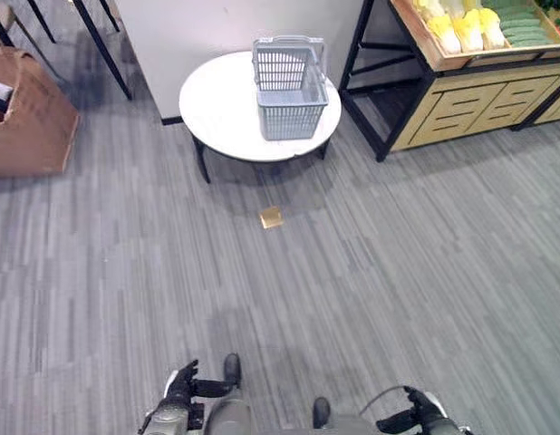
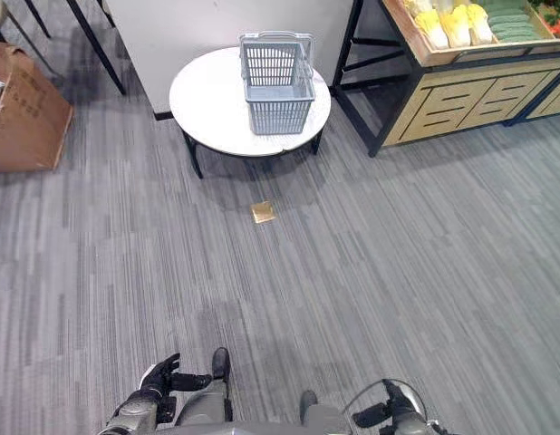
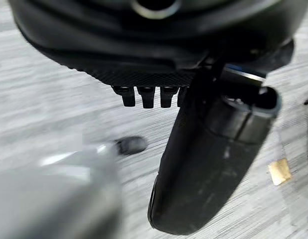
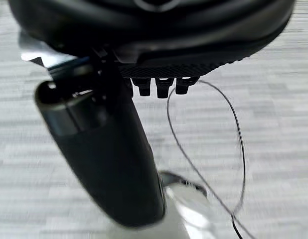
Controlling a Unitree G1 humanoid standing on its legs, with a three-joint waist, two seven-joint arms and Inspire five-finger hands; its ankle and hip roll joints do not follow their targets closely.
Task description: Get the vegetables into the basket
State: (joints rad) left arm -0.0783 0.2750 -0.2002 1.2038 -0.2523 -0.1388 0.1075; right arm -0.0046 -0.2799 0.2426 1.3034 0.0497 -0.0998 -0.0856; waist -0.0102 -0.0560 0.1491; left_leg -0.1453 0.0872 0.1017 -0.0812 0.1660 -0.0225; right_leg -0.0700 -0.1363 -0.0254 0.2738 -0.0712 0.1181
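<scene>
Grey striped carpet (image 1: 398,299) covers the floor, and on it, ahead, stands a round white table (image 1: 221,109) on dark legs. A grey plastic basket (image 1: 289,91) sits on the table's right half, its handle folded back, nothing visible inside. On the carpet just in front of the table lies a small tan square (image 1: 271,217). To the right stands a wooden produce stand (image 1: 461,100) on a black frame — yellow and green vegetables (image 1: 466,25) are stacked in its top tray, well apart from the basket. A brown cardboard box (image 1: 26,113) sits at the far left, and a pale wall panel (image 1: 217,23) rises behind the table.

The left hand (image 1: 180,390) and right hand (image 1: 416,415) hang low at the near edge — both with fingers relaxed and thumbs out, holding nothing.
</scene>
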